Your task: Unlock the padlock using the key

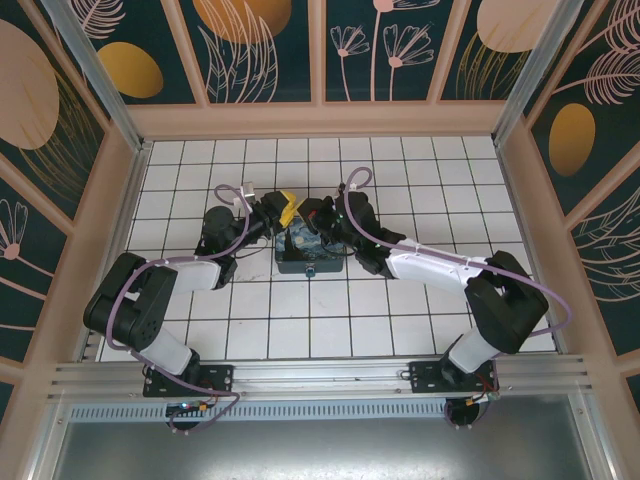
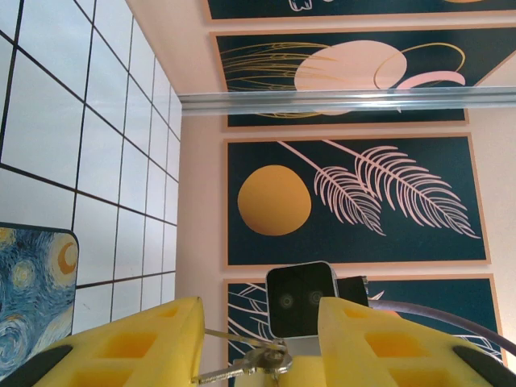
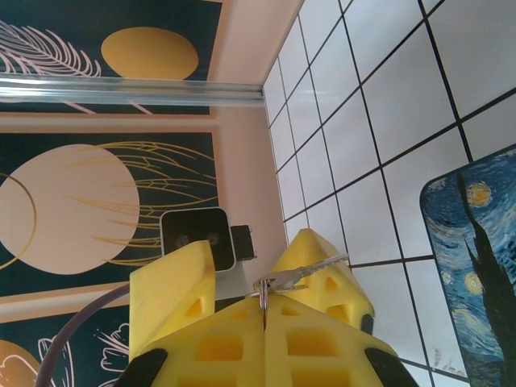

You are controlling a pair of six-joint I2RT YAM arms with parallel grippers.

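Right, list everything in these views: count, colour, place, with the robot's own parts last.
box: one, blue and yellow swirly painting print, on the tiles at mid-table.
key: one, thin silvery metal with a small ring, pinched in the right gripper, between the fingers of the left gripper.
tiles: many, white with dark grid lines, covering the table.
wall panels: several, dark teal with orange discs and pale leaves, around the table.
rail: one, silvery, along the near edge.
arms: two, black and white with purple cables, meeting over the box.
left gripper: yellow fingers, open.
right gripper: yellow fingers, shut on the key.
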